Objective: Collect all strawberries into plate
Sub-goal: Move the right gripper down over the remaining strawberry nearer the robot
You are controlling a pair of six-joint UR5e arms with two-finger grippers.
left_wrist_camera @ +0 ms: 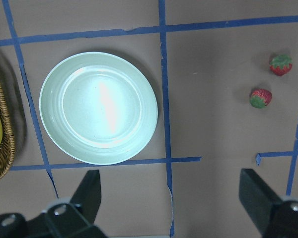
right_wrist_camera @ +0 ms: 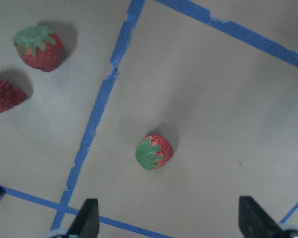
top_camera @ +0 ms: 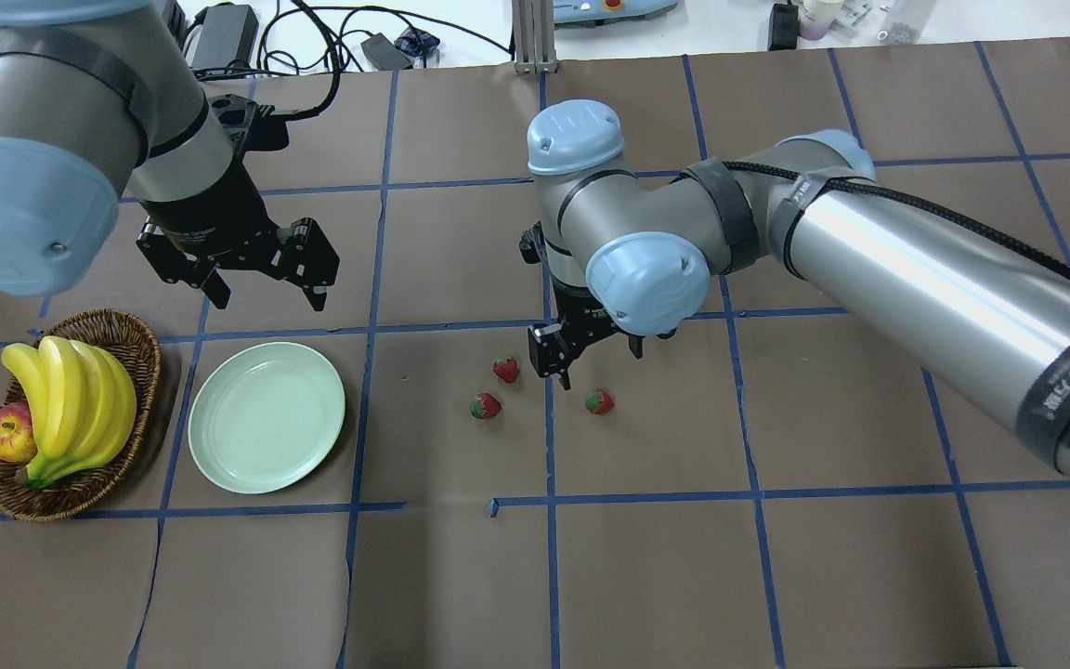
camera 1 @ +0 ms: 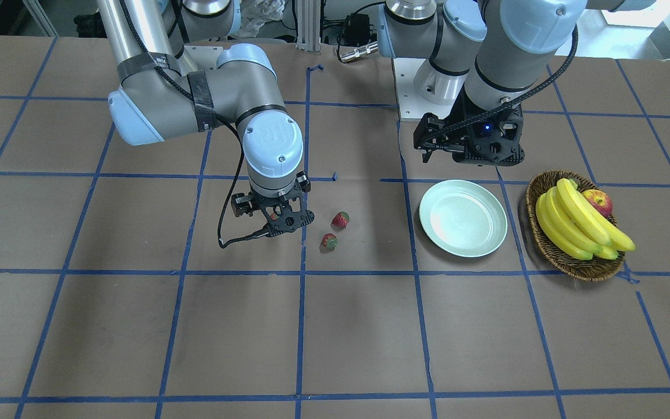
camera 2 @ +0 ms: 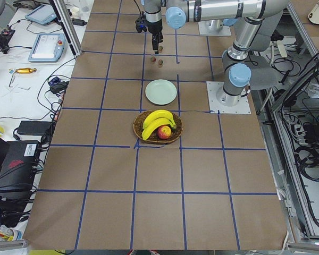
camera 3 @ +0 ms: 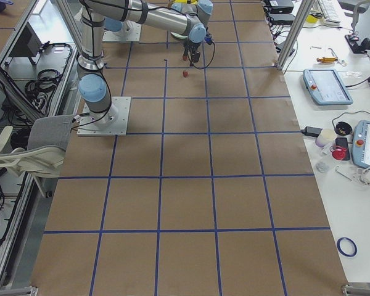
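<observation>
Right gripper (top_camera: 593, 358): fingers wide apart, holding nothing, low over one strawberry (right_wrist_camera: 154, 151). In the wrist view it lies between the finger lines, probably untouched, though height is hard to judge.
Left gripper (top_camera: 267, 295): spread, empty, hovering behind the plate (top_camera: 266, 418).
Plate sits just beside the basket (top_camera: 147, 362), with open tabletop between it and the fruit.
A second strawberry (top_camera: 506, 370) and a third strawberry (top_camera: 486, 406) lie plate-side of the tape line (top_camera: 551, 446).
Front view shows only these two; the right gripper hides the first.
</observation>
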